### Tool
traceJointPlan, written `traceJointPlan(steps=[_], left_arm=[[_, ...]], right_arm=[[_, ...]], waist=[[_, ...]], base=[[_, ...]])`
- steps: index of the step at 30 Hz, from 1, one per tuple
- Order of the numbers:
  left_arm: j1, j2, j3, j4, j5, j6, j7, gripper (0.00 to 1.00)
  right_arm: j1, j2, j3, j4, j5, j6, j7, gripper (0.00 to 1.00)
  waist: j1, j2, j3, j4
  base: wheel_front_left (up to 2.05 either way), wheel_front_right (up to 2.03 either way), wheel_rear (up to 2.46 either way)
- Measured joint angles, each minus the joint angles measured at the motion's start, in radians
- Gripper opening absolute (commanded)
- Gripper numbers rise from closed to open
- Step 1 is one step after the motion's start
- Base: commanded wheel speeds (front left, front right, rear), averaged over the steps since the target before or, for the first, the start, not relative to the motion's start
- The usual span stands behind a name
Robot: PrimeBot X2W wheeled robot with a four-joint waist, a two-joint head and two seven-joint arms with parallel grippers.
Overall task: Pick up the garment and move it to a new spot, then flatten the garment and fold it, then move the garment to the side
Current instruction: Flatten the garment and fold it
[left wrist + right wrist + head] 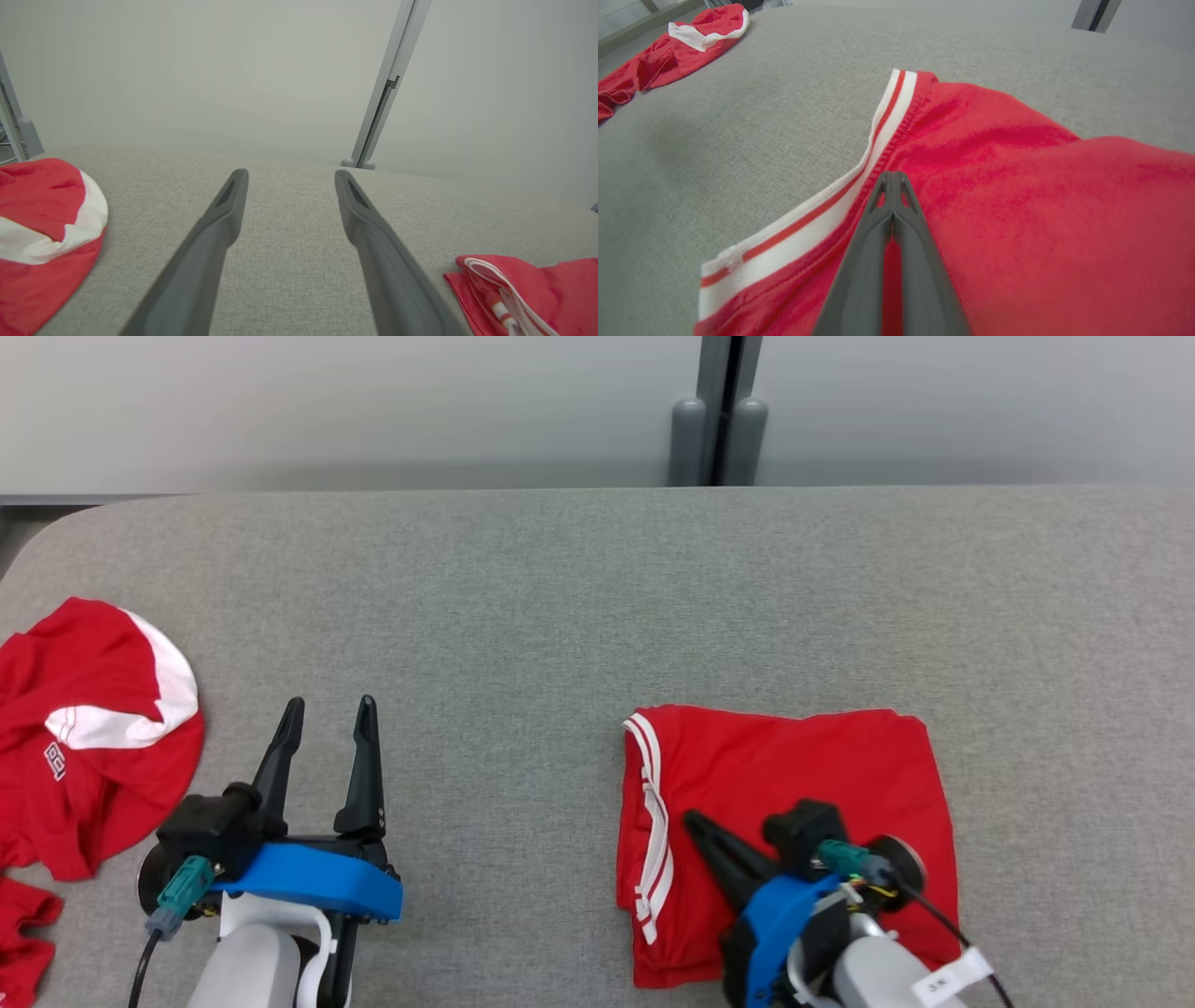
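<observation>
Head view: the red garment (803, 756), folded into a rectangle with white-striped trim along its left edge, lies on the table (560, 579) at right. The right gripper (695, 819) is moving just above it. The left gripper (330, 705) is spread wide.
Left wrist view: fingers apart above the table.
Right wrist view: fingertips clenched together beside the trim; whether they pinch cloth is unclear.

Red garment (794, 765) — white stripes
</observation>
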Motion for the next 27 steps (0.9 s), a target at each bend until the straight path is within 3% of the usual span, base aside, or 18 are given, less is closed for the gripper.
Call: traceJointPlan(steps=[9, 14, 15, 16, 17, 22, 27], left_arm=[[-0.031, -0.001, -0.032, 0.019, 0.0, -0.002, 0.0, 1.0], [-0.032, -0.003, -0.033, 0.023, 0.0, -0.003, 0.0, 1.0], [-0.032, -0.003, -0.03, 0.023, 0.0, -0.003, 0.0, 1.0], [-0.031, -0.002, -0.027, 0.022, -0.001, -0.003, 0.0, 1.0], [-0.029, 0.001, -0.023, 0.021, -0.002, -0.003, 0.0, 1.0], [0.009, 0.007, 0.009, -0.001, -0.004, -0.002, 0.0, 1.0], [0.046, 0.011, 0.035, -0.022, 0.0, 0.001, 0.0, 1.0]], right_arm=[[-0.098, 0.002, 0.267, 0.089, 0.118, 0.0, 0.052, 0.0], [-0.12, 0.002, 0.281, 0.07, 0.229, 0.0, 0.012, 0.0], [-0.122, 0.002, 0.266, 0.057, 0.248, 0.0, -0.005, 0.26], [-0.123, 0.002, 0.248, 0.045, 0.253, 0.0, -0.025, 0.72], [-0.124, 0.003, 0.224, 0.03, 0.253, 0.0, -0.047, 1.0], [-0.108, 0.003, 0.044, -0.071, 0.176, 0.0, -0.123, 1.0], [0.018, -0.01, -0.191, -0.221, 0.057, 0.0, -0.133, 1.0]], waist=[[0.0, 0.0, 0.011, 0.029], [0.0, 0.0, 0.006, 0.028], [0.0, 0.0, 0.004, 0.026], [0.0, 0.0, 0.0, 0.022], [0.0, 0.0, -0.003, 0.018], [0.0, 0.0, -0.023, -0.013], [0.0, 0.0, -0.045, -0.046]], base=[[0.0, 0.0, 0.0], [0.0, 0.0, 0.0], [0.0, 0.0, 0.0], [0.0, 0.0, 0.0], [0.0, 0.0, 0.0], [0.0, 0.0, 0.0], [0.0, 0.0, 0.0]])
